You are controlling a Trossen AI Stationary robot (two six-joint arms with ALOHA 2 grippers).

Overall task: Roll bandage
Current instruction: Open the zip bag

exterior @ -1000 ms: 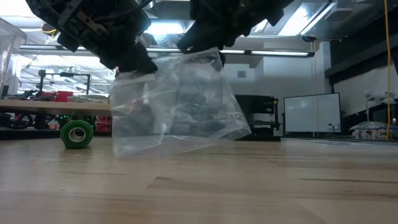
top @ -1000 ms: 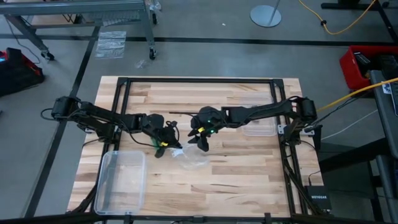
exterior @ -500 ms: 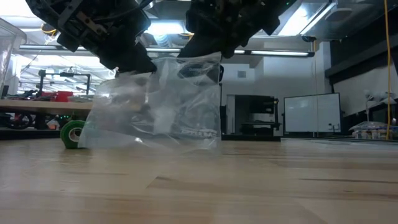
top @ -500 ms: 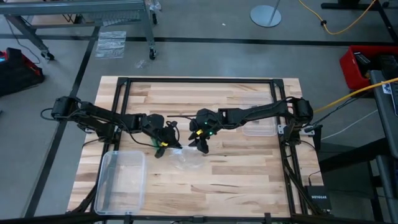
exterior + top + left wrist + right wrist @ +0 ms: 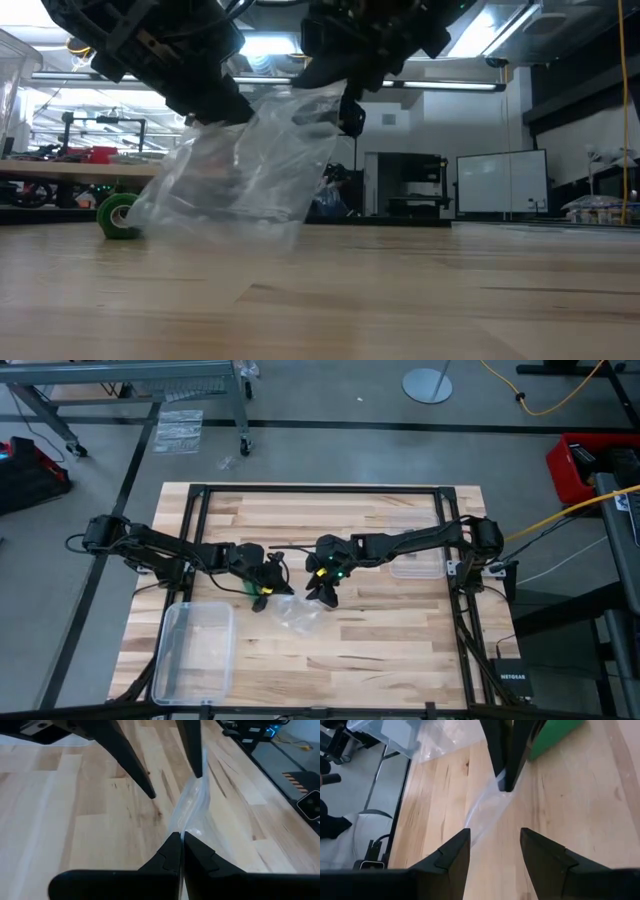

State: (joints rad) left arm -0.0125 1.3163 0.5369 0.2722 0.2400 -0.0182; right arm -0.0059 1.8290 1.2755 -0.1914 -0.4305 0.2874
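Observation:
The bandage is a small green roll [image 5: 120, 215] standing on its curved side on the table, also visible as the roll [image 5: 555, 737] just beyond my left gripper. My left gripper [image 5: 268, 595] is shut on a crinkly clear plastic bag [image 5: 240, 180] at the table's middle. My right gripper [image 5: 322, 590] stands open close to its right, above the bag [image 5: 297, 615]. In the right wrist view the bag [image 5: 485, 815] runs from the left fingers toward the gap of my right gripper [image 5: 492, 832]. My left gripper pinches the bag's upper edge [image 5: 186, 827] between its two shut fingers, coming slanting down from the table's left. The bag hangs below it and slants down, its lower end [image 5: 250, 232] on the table. My right gripper has one fingertip [image 5: 196, 772] at the bag's top edge [image 5: 196, 787], which rises to it. Whether that finger is inside the bag, I cannot tell. Nothing is gripped between its fingers.
A clear plastic box [image 5: 195, 650] stands at the table's near left corner. A flat clear lid [image 5: 418, 568] lies by the right arm. Bare wood stretches along the near side and the far side of the table [image 5: 380, 660].
The bag hung wide between both grippers a second ago. It now hangs narrower and slanted, with its lower end swung toward the table's left, in front of the green roll. My right gripper has tipped down a little and turned, staying open. My left gripper has kept its hold.

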